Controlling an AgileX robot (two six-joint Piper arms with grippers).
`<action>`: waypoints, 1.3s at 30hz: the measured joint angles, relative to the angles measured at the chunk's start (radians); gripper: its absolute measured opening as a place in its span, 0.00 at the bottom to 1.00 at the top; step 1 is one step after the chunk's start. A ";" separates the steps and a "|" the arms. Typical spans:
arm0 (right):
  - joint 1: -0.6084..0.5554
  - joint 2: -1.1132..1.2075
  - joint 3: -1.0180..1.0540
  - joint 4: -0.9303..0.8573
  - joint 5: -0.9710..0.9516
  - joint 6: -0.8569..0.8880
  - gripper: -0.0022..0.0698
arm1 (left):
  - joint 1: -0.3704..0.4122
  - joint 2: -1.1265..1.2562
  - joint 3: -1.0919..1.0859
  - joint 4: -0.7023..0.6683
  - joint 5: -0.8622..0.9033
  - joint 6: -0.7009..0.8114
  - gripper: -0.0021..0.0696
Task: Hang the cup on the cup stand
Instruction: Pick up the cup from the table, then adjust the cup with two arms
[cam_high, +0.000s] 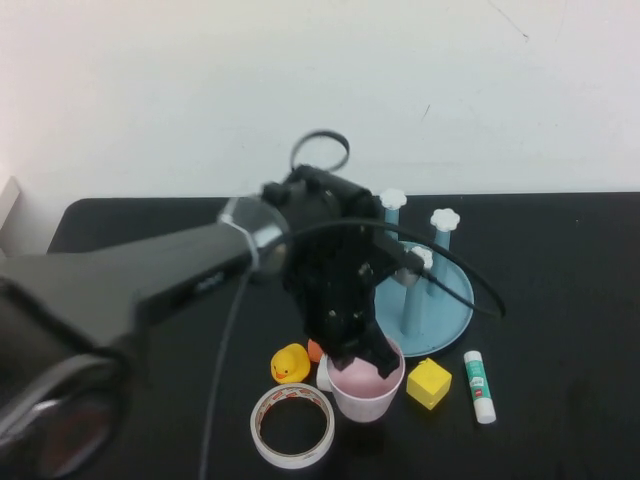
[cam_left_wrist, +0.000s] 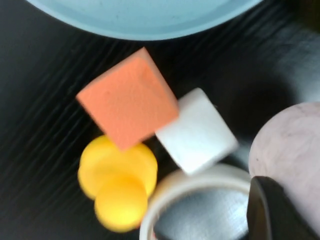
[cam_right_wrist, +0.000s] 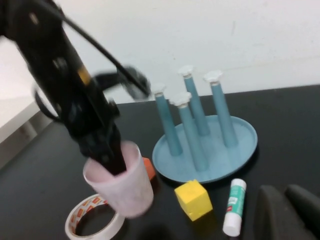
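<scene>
The pale pink tapered plastic cup (cam_high: 366, 385) is being gripped at its rim by the left gripper (cam_high: 356, 352), low in the centre of the high view; one dark finger is reaching inside the cup, so the jaws are judged to be clamped on its wall. The cup is standing upright, just beside a white roll of tape (cam_high: 292, 426) and a yellow cube (cam_high: 428, 383). The light blue round cup stand (cam_high: 450, 312), with its flower-capped posts, is sitting just above and right of it.

The grasp step is judged to be in hand; next, lifting, inverting and lowering over a post is being called for.

The right gripper (cam_right_wrist: 290, 212) is being held at the lower right of its own view, fingers nearly shut and empty.

Print on the white glue stick (cam_high: 479, 386) cannot be read.
</scene>
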 joint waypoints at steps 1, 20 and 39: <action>0.000 0.000 0.000 0.013 0.004 -0.016 0.07 | -0.004 -0.039 0.018 0.000 -0.004 0.008 0.04; 0.000 0.253 -0.195 0.071 0.141 -0.281 0.07 | -0.049 -0.965 0.859 0.038 -0.851 -0.048 0.04; 0.000 0.840 -0.421 0.576 0.594 -0.521 0.07 | -0.049 -1.060 1.043 -0.448 -1.598 0.481 0.04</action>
